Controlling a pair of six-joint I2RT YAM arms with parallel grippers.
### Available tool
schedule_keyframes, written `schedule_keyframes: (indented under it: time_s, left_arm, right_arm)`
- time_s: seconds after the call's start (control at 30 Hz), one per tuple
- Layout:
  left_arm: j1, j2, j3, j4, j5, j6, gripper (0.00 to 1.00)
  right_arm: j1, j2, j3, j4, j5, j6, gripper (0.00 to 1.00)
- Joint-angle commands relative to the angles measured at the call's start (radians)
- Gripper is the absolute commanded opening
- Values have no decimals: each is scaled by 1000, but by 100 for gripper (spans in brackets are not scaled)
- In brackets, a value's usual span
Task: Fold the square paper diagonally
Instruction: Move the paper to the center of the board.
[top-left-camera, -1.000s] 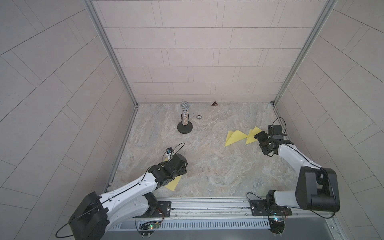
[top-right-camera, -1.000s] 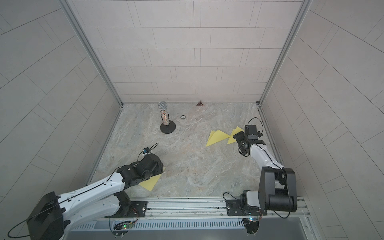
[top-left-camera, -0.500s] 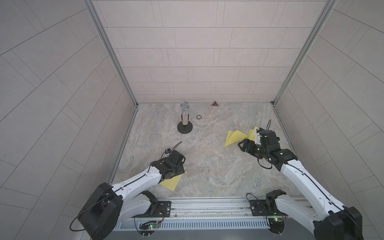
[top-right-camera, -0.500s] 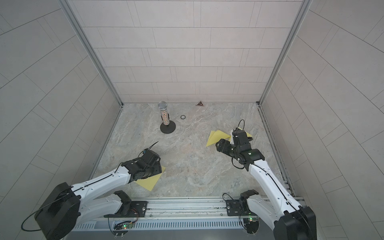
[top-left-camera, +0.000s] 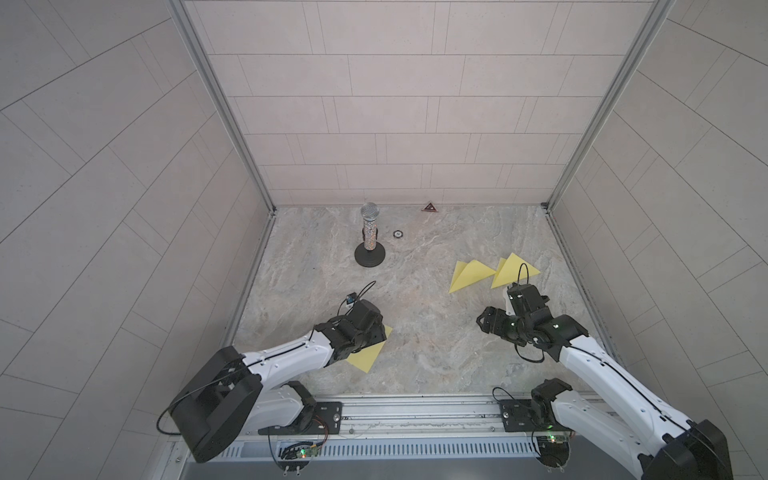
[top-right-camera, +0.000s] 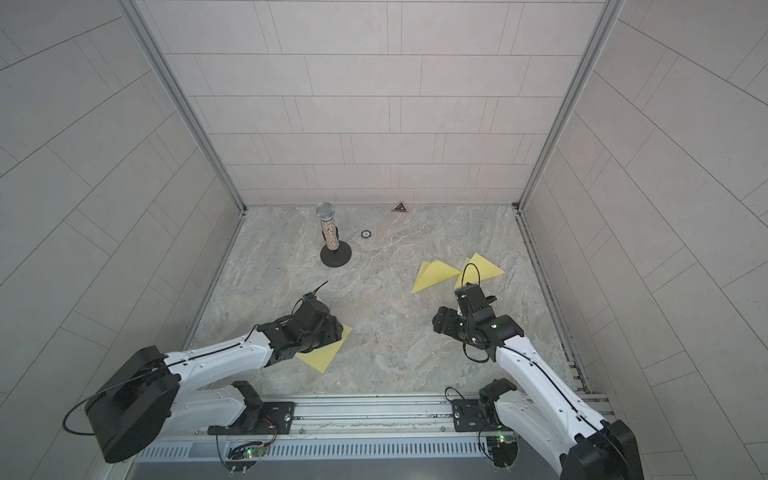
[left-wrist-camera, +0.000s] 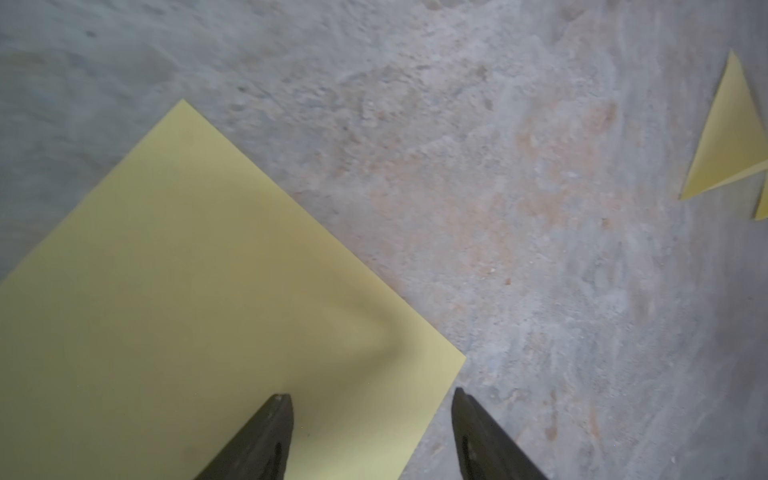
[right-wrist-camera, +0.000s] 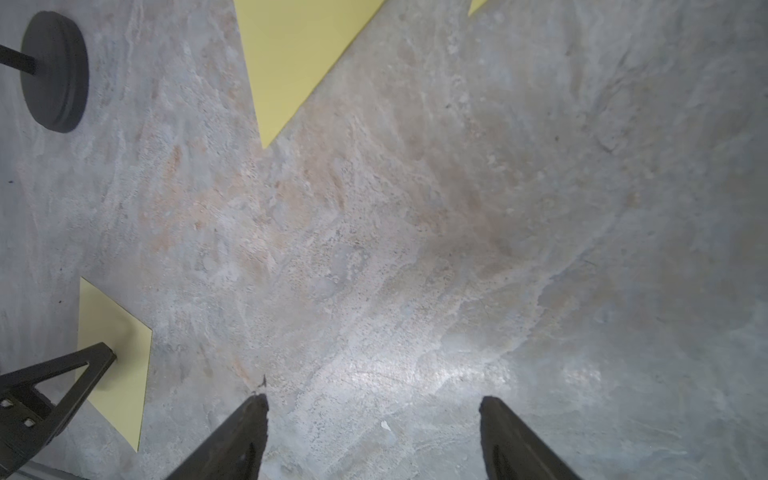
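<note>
**Top views.** In both top views the square paper (top-left-camera: 365, 358) lies flat near the front left corner of the desk (top-left-camera: 415, 332), partly under the left gripper (top-left-camera: 372, 331). The right gripper (top-right-camera: 442, 324) hangs over bare desk toward the right edge, with folded triangles (top-left-camera: 471, 274) behind it.

**Left wrist view.** The left gripper (left-wrist-camera: 370, 399) is parted and holds nothing. It straddles an edge of the paper (left-wrist-camera: 187, 291) near a corner.

**Right wrist view.** The right gripper (right-wrist-camera: 374, 401) is spread wide and empty above bare desk.

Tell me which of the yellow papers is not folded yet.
The square sheet beneath the left gripper, near the front edge. It lies flat as a full square; the others farther back are folded triangles.
</note>
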Motion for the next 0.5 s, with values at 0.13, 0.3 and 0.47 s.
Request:
schedule_keyframes:
  time_s: [0.13, 0.3, 0.47]
  left_arm:
    - [-133, 211, 60, 138, 83, -95, 67]
    - [-192, 269, 143, 154, 99, -76, 66]
    - [-193, 212, 163, 69, 70, -40, 65]
  right_arm:
    - [6, -69, -64, -15, -19, 5, 83]
    - [6, -103, -100, 5, -55, 18, 82]
    - [12, -87, -108, 31, -104, 24, 80]
